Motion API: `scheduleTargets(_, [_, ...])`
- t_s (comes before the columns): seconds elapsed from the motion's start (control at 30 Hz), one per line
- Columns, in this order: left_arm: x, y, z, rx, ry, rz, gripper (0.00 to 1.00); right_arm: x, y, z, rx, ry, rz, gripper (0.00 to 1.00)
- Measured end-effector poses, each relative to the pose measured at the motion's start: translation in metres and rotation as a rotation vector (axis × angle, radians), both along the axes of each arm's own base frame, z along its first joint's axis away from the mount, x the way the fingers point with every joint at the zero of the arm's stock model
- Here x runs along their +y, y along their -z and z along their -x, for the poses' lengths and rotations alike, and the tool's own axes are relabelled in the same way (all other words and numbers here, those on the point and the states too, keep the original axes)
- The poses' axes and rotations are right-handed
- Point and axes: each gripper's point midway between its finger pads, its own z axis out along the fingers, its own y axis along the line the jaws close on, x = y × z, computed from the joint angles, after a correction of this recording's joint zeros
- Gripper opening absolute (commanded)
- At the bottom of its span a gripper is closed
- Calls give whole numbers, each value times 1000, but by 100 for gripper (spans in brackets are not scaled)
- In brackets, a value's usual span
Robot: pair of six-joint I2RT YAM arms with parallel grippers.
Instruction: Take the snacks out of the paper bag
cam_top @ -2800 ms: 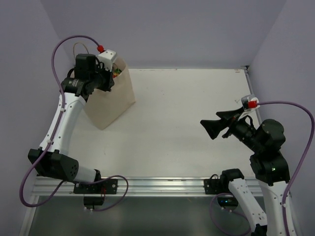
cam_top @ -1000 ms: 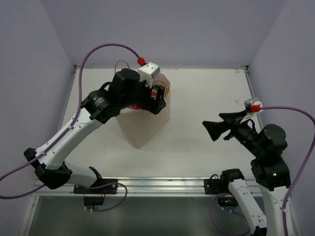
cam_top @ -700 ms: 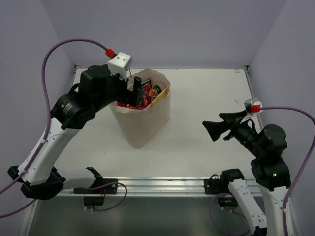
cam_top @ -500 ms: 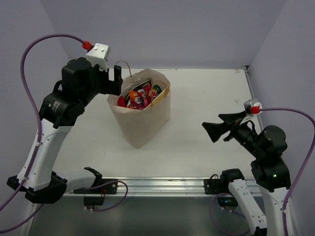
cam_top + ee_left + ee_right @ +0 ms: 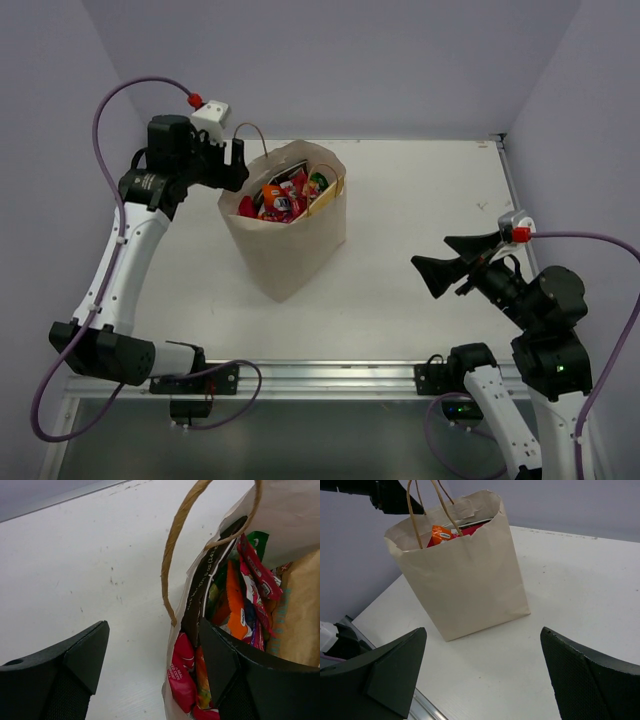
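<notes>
- Now we find the paper bag [image 5: 290, 245] upright at the tabletop's [image 5: 420, 190] 10 o'clock, snacks [image 5: 280, 198] filling its mouth.
- Our left end effector [image 5: 236, 165], spread and empty, is nearer; the snacks lie at its 4 o'clock.
- Our right end effector [image 5: 448, 258], spread too, is well apart.

walls [image 5: 350, 60]: pale lilac, 3 sides | table [image 5: 420, 200]: white, scuffed | rail [image 5: 330, 375]: aluminium, near edge | light: even

fixed overhead view, looking down from behind the near edge onto the whole table [image 5: 430, 220]. left wrist view sits very close, looking past its own fingers [image 5: 75, 665] down into the mouth of the paper bag [image 5: 295, 510]. right wrist view faces the bag's side from well apart. all three share the bag.
</notes>
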Motion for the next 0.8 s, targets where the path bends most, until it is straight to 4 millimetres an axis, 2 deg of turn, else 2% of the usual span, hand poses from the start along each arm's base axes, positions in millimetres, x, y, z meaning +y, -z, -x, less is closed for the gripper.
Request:
scheduleTargets(0.03, [-4, 0, -2, -7, 21, 13, 77, 0, 1, 0, 2, 0, 1, 99])
scheduleTargets(0.17, [-17, 4, -5, -26, 87, 49, 59, 0, 2, -1, 4, 0, 3, 99])
scheduleTargets(0.43, [-27, 31, -7, -12, 144, 75, 54, 0, 3, -1, 2, 0, 6, 99])
scheduleTargets(0.6, [-28, 40, -10, -24, 162, 86, 30, 0, 3, -1, 2, -1, 6, 99])
scheduleTargets(0.63, [-29, 41, -11, -29, 165, 90, 19, 0, 3, -1, 2, -1, 6, 99])
scheduleTargets(0.73, [-31, 40, -12, -41, 184, 96, 0, 0, 3, -1, 2, -2, 6, 99])
scheduleTargets(0.8, [-32, 38, -12, -52, 199, 97, 0, 0, 3, -1, 2, -4, 7, 99])
